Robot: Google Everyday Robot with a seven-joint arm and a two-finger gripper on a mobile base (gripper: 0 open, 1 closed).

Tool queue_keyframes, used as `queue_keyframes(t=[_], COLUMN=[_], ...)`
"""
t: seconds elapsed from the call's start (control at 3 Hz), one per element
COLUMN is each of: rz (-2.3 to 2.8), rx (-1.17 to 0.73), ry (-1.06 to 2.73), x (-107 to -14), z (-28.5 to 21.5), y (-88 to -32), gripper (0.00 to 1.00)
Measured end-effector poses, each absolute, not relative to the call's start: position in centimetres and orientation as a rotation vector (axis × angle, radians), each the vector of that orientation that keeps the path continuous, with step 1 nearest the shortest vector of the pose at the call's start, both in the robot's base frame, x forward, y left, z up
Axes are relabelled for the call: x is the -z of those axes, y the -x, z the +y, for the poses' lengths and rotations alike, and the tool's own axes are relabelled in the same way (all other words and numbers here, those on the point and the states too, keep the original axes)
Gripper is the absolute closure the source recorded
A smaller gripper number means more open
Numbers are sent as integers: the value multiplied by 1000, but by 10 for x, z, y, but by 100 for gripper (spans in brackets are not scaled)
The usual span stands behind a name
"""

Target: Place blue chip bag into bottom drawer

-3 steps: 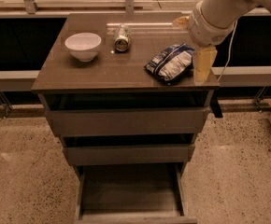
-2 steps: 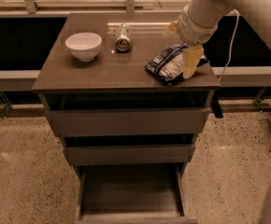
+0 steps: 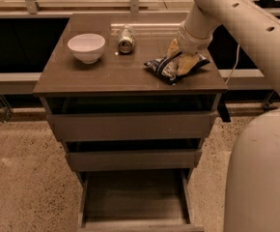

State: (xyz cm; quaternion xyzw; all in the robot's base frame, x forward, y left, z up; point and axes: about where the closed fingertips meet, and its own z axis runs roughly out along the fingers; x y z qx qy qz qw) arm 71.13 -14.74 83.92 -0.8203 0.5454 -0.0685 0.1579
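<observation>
The blue chip bag (image 3: 158, 66), crumpled dark blue foil with silvery panels, lies on the right part of the cabinet top (image 3: 91, 76). My gripper (image 3: 181, 58) has come down from the upper right onto the bag. Its yellowish fingers (image 3: 190, 65) are closing on the bag's right half and hide that part. The bag still rests on the top. The bottom drawer (image 3: 135, 199), a shallow grey-brown tray, is pulled out at the foot of the cabinet and shows a bare floor.
A white bowl (image 3: 86, 47) stands at the left of the top and a small metal can (image 3: 126, 39) lies at the back middle. Two wider drawers (image 3: 130, 125) above the bottom one are slightly out. My white body (image 3: 260, 178) fills the lower right.
My gripper has moved left from beside the bag's right edge and now sits over the bag. The bag has shifted slightly; the bowl and can have not moved.
</observation>
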Motion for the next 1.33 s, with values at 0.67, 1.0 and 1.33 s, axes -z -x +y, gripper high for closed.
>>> queue_keyframes(t=[0.67, 1.0, 1.33], rz=[1605, 1757, 1830], rx=[79, -184, -481], ry=[2255, 2016, 1765], x=[-899, -936, -914], z=[-168, -208, -210], y=[-662, -587, -543], gripper=[100, 100, 100])
